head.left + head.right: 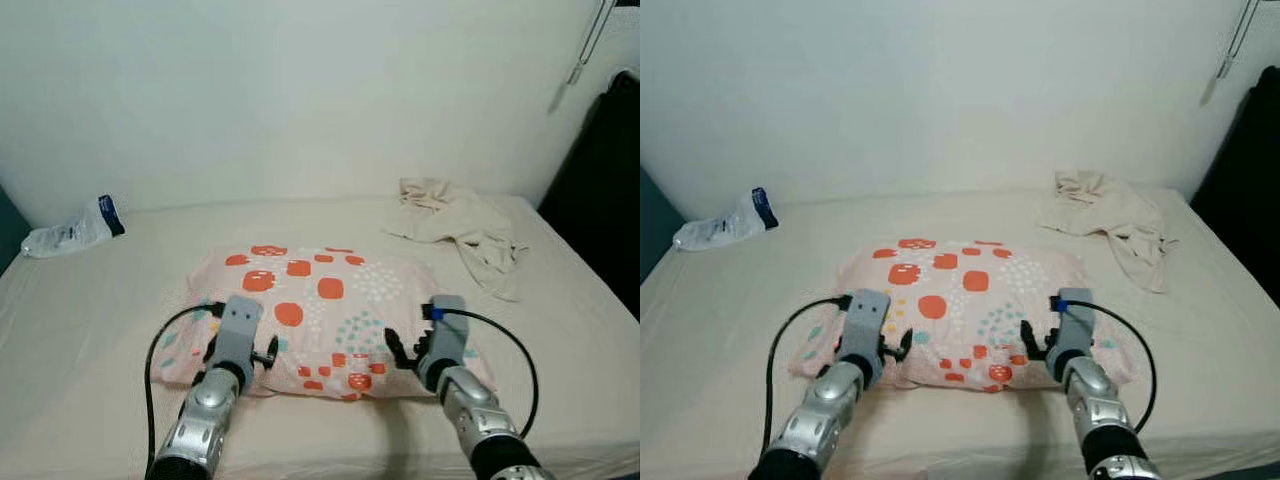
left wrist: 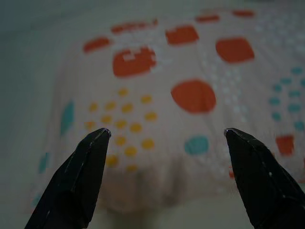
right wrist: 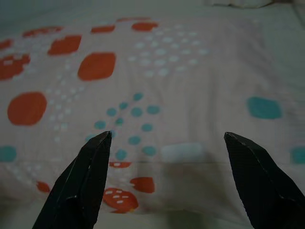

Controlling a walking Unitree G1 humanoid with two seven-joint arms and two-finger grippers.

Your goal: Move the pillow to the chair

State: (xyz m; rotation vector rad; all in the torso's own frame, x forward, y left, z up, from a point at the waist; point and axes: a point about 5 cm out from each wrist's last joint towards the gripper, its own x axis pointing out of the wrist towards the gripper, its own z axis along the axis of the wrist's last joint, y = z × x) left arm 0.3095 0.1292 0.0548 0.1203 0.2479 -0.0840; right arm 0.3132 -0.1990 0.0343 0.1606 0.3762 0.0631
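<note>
Here, at the far left of the bed (image 1: 90, 330), a clear plastic bag (image 1: 70, 233) lies against the wall. Next comes the left arm, reaching forward and slightly inward from the lower edge, its left gripper (image 2: 167, 138) held high just before the near left corner of the pillow (image 1: 320, 300); the two black fingers (image 2: 76, 176) stand wide apart with nothing between them, tips aimed at the pillow's front edge. The pillow, pale with orange, yellow and teal spots, lies flat in the middle of the bed. The right arm mirrors the left, angled inward, and the right gripper (image 3: 167, 138) hovers at the pillow's near right corner, fingers likewise spread wide and empty. Farther right, near the wall, lies a crumpled beige cloth (image 1: 460, 228).
</note>
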